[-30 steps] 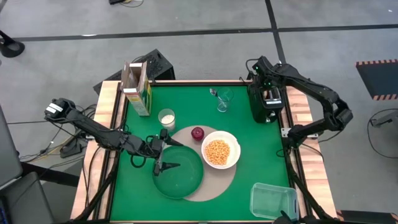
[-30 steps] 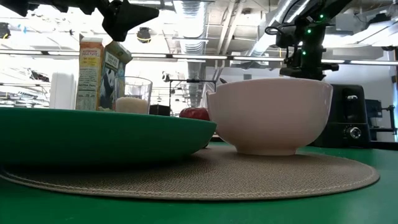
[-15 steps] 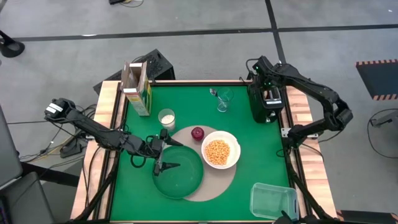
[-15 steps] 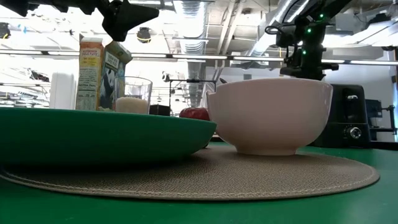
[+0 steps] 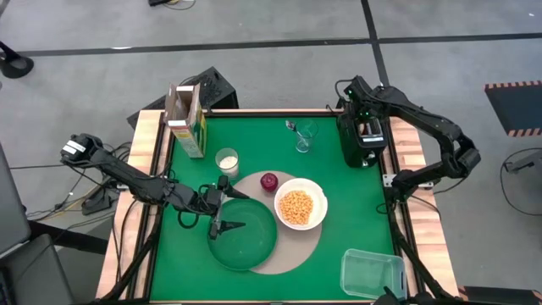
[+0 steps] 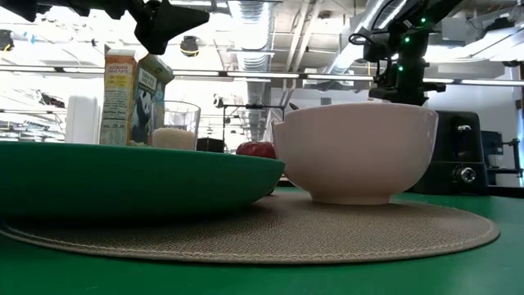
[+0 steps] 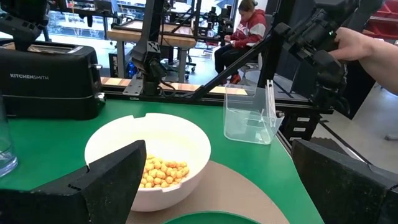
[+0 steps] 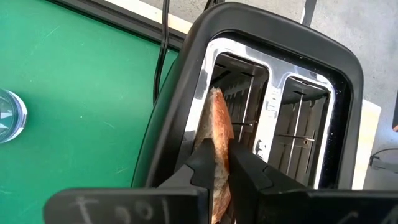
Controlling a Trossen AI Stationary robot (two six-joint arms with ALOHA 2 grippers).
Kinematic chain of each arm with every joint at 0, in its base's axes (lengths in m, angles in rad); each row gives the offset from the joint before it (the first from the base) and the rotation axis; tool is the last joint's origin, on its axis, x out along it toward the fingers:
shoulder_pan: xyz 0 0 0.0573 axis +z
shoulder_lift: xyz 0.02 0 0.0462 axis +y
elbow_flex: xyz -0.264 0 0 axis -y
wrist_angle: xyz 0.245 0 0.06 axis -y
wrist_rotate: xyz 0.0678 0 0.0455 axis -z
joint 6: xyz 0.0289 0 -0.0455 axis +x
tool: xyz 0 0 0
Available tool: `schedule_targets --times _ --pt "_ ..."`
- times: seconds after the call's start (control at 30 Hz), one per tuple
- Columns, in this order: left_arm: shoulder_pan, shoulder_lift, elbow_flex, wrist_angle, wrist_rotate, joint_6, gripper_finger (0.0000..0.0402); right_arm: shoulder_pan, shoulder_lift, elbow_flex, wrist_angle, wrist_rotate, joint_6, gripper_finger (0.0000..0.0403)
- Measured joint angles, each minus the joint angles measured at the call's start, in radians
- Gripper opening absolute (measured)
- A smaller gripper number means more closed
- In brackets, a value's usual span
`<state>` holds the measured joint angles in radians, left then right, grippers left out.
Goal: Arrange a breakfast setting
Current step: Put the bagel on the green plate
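Observation:
The dark-green plate (image 5: 244,237) and the white bowl (image 5: 299,207) of cereal pieces rest on the round tan mat (image 5: 284,250). The clear glass (image 5: 304,135) with the metal spoon (image 5: 291,126) in it stands at the far side. The cereal box (image 5: 186,119) stands upright at the far left. My left gripper (image 5: 240,212) hovers open above the plate's left part, touching nothing. My right gripper (image 8: 216,163) is above the black toaster (image 5: 360,140), shut on a slice of toast (image 8: 216,121). My right gripper pinches the slice of toast by its upper edge (image 8: 217,149) between its two fingers, one on each flat face. The fingers come from above, pointing down. The slice stands upright, its lower part inside one slot of the toaster (image 8: 230,87).
A glass of milk (image 5: 226,161) and a red apple (image 5: 268,181) stand by the mat's far edge. A clear plastic tub (image 5: 371,273) sits at the near right corner. A person's hand (image 7: 373,46) shows beyond the table's right side.

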<state>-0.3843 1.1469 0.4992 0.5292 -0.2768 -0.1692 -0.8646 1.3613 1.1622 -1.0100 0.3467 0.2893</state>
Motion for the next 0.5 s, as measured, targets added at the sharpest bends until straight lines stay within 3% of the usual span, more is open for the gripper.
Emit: schedule_targets --times 0.5 --pt "0.0 0.0 0.0 0.0 0.0 0.0 0.0386 -0.002 -0.002 0.107 -0.057 0.0 0.001 0.0055"
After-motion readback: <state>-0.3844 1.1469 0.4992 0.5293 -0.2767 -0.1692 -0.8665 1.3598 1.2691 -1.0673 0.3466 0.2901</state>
